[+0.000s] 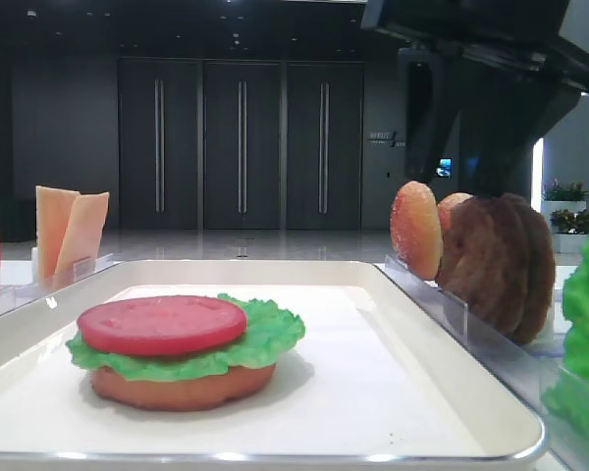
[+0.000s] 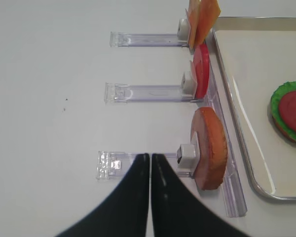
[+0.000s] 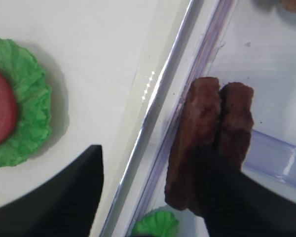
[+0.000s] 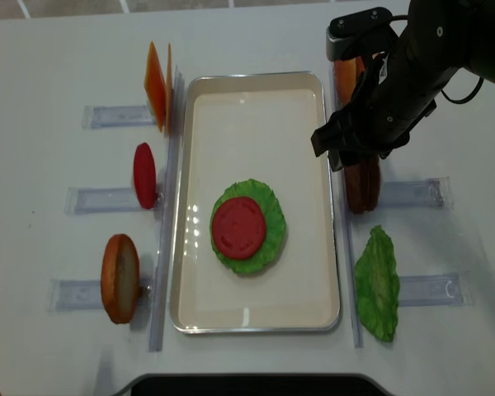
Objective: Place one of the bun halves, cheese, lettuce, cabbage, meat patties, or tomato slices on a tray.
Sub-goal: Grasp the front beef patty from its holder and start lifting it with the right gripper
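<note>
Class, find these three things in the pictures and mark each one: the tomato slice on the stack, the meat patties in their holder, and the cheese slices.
tomato slice (image 4: 239, 228), realsense overhead view, centre of its red top face.
meat patties (image 3: 200, 128), right wrist view, upper edge of the left patty.
cheese slices (image 1: 71, 229), front high view, flat face of the slices.

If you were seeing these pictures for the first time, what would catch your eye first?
A half-built burger sits mid-tray: a red tomato slice on green lettuce over a bun half. To its right, the right hand hovers open over the upright meat patties in their clear holder.
</note>
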Motion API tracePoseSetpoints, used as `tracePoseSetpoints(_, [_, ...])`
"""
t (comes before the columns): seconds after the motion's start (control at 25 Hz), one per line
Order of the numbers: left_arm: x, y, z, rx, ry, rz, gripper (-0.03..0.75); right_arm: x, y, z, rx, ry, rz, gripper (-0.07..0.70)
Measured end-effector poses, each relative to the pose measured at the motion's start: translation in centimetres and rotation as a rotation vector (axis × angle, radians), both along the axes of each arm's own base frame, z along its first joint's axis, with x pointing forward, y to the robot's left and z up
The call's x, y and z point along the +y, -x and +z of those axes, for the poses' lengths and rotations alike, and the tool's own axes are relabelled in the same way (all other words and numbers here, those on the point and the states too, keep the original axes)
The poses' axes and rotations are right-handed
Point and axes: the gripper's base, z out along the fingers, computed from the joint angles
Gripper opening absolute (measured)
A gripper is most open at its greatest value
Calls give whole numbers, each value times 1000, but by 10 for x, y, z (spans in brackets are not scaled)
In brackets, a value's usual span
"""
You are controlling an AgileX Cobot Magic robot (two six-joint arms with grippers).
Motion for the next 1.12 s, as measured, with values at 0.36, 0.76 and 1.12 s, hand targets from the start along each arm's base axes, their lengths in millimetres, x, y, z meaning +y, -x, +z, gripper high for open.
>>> tracePoseSetpoints(0.36, [0, 0, 0, 0, 0, 0, -7, -3, 0, -1, 10, 27, 8, 393])
tracePoseSetpoints(0.76, [0, 0, 0, 0, 0, 0, -7, -4, 0, -3, -1, 24, 9, 393])
tracePoseSetpoints(1.12, [0, 0, 0, 0, 0, 0, -7, -3, 1, -3, 7, 10, 3, 393])
